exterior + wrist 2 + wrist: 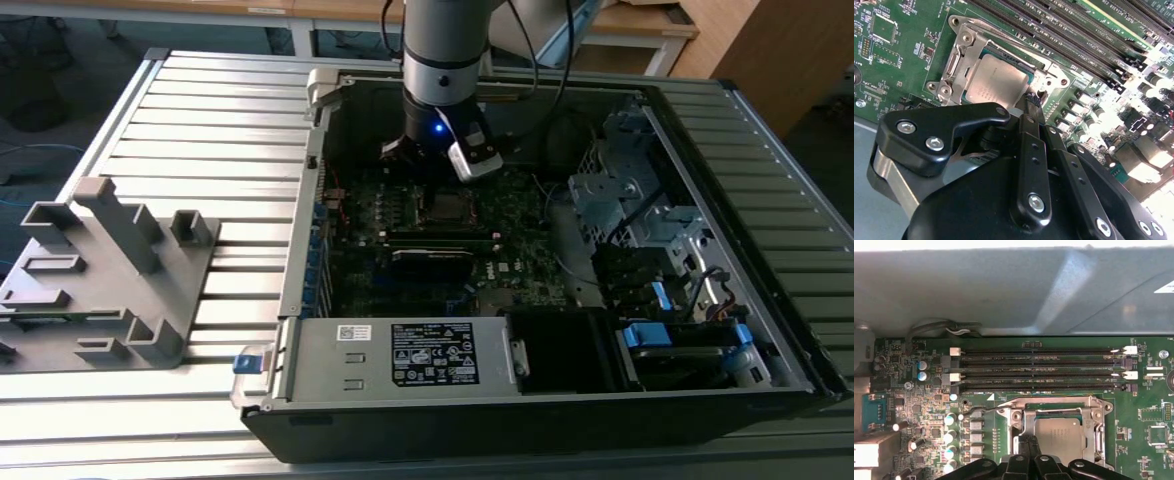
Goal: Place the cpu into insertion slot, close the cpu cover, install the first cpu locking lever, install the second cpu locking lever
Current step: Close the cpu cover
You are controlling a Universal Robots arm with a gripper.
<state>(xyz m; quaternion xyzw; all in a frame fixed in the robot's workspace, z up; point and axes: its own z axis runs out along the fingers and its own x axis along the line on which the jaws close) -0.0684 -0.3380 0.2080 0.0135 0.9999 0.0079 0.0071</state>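
Inside the open black computer case point(534, 435), on the green motherboard point(899, 65): the cpu point(996, 82) lies flat in the insertion slot point(1056, 413). It is square, with its dull silver-grey face up and faint engraved lines too small to read. The cpu cover point(955, 62), thin stamped bright metal, lies down around it, and the chip shows through its window.

Gripper point(1032, 103): matte black jointed links with bright screw heads. Narrow fingers are drawn together, tips at the socket's edge just beside the chip. Whether anything is pinched between them, cannot tell.

Long black memory slots point(1039, 362) with white end latches run beside the socket. Fine white lettering on the board, illegible.

Exterior view: grey power-supply box point(400, 350) carrying a white label with black print; ribbed aluminium table point(200, 120); grey moulded fixture point(107, 270) at that view's left.
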